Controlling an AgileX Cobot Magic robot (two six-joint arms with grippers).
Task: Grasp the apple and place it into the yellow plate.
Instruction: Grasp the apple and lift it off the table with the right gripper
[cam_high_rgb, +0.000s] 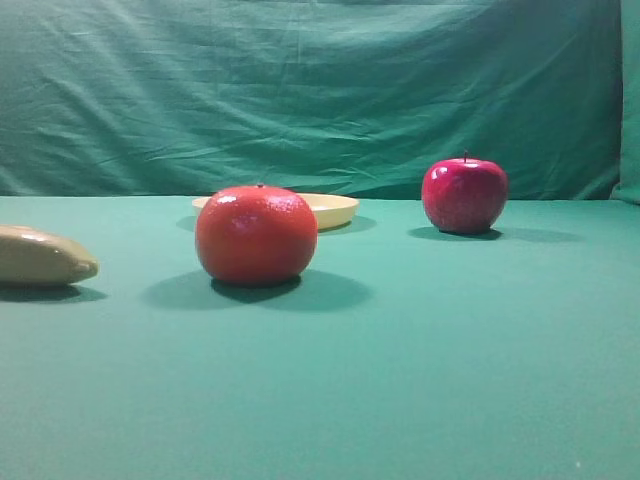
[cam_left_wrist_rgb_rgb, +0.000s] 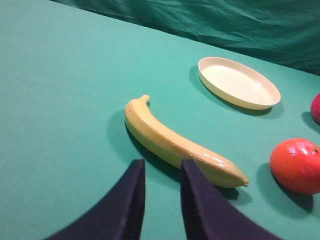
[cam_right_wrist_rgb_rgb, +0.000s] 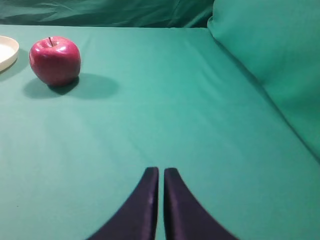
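Green cloth table (cam_high_rgb: 420, 380), green backdrop. Apple (cam_high_rgb: 464, 195) upright, right of yellow plate (cam_high_rgb: 335, 208), apart from it. Orange fruit (cam_high_rgb: 256, 234) before plate; banana (cam_left_wrist_rgb_rgb: 175, 142) left. Right gripper (cam_right_wrist_rgb_rgb: 161, 172) clenched, empty; left gripper (cam_left_wrist_rgb_rgb: 162, 165) slightly parted, empty.

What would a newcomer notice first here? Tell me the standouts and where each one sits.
The big orange-red fruit dominates the middle of the green table in the exterior view, partly hiding the yellow plate behind it. To its right, farther back, the glossy red apple stands upright and alone. At the left edge lies a tan banana, just beyond the left gripper in that wrist view.
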